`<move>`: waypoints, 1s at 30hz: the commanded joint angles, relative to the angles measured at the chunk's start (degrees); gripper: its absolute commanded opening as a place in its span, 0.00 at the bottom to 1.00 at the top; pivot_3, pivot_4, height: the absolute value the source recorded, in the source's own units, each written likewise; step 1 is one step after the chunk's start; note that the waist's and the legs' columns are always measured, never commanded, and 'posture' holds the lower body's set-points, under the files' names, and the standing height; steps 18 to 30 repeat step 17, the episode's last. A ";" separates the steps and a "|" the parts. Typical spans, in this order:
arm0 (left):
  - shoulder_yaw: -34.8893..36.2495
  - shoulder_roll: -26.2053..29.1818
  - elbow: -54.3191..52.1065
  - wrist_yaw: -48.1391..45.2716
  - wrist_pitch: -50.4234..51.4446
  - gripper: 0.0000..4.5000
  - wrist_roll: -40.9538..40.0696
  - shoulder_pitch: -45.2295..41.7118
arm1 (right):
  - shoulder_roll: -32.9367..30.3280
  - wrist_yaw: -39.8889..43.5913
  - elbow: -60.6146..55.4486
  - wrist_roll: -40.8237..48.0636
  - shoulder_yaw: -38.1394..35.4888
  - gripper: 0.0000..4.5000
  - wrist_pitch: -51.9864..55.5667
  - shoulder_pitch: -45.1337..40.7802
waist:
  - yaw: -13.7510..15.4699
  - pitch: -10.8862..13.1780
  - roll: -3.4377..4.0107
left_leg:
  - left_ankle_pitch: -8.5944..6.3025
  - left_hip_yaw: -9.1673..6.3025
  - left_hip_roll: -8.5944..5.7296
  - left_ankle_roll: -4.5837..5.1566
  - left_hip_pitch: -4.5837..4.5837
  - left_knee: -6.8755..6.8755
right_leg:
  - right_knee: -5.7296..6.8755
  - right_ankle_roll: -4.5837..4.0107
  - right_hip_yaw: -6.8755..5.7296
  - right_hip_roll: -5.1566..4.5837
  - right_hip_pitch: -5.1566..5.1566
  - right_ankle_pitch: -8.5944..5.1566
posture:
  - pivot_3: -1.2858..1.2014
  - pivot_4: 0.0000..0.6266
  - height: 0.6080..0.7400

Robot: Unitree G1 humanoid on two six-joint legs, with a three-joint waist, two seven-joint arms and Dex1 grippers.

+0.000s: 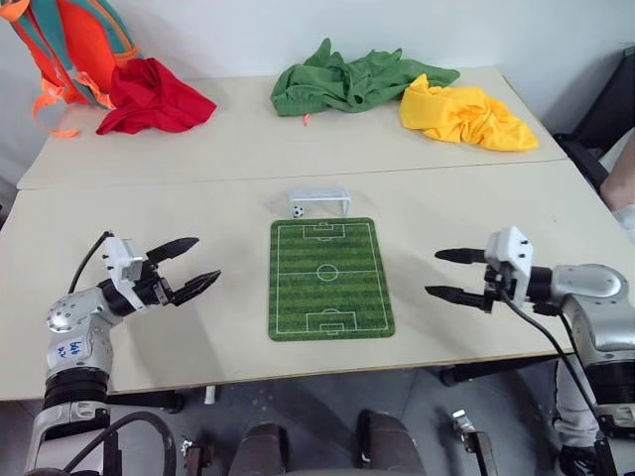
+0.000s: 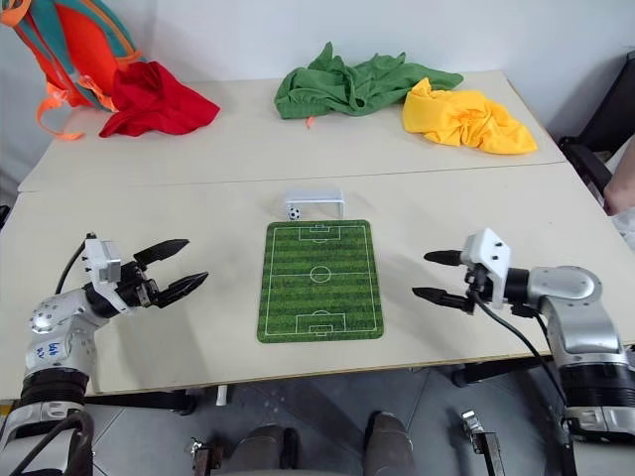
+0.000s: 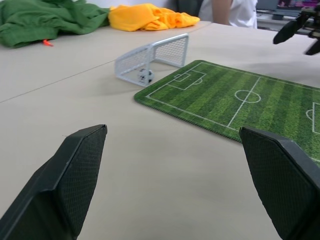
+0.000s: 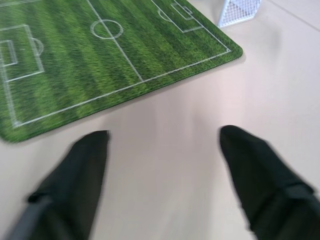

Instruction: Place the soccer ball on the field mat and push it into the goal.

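The soccer ball [image 1: 298,210], tiny and white with black patches, lies on the table inside the left part of the white goal [image 1: 319,201]. The goal stands just beyond the far end of the green field mat [image 1: 327,278], which lies flat mid-table. My left gripper [image 1: 206,259] hovers left of the mat, open and empty, pointing toward it. My right gripper [image 1: 433,273] hovers right of the mat, also open and empty. The left wrist view shows the ball [image 3: 145,76] in the goal [image 3: 152,55] past the mat's corner [image 3: 240,105].
At the back of the table lie a green cloth [image 1: 347,81], a yellow cloth [image 1: 461,114] and a red cloth [image 1: 154,96], with an orange backpack [image 1: 69,40] at the far left. A person [image 1: 620,178] stands at the right edge.
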 commanded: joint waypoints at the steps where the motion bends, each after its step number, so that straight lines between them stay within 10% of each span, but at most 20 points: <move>1: 2.38 1.94 0.86 -1.79 -1.97 1.00 -0.49 0.96 | -1.79 2.08 3.68 1.27 -3.16 0.99 -3.38 -0.22 | 0.00 0.00 0.00 | 0.00 0.00 0.00 0.00 0.00 0.01 | 0.00 0.00 0.00 0.00 0.01 0.00 | 0.52 0.24 1.00; 30: 4.44 3.08 4.91 -4.79 -3.40 1.00 -0.84 -0.35 | -0.23 0.61 14.68 3.02 -8.58 0.99 -12.41 -0.64 | 0.00 0.00 0.00 | 0.00 0.06 0.00 0.00 0.02 0.13 | 0.11 0.01 0.11 0.00 -0.01 0.01 | 0.52 0.24 1.00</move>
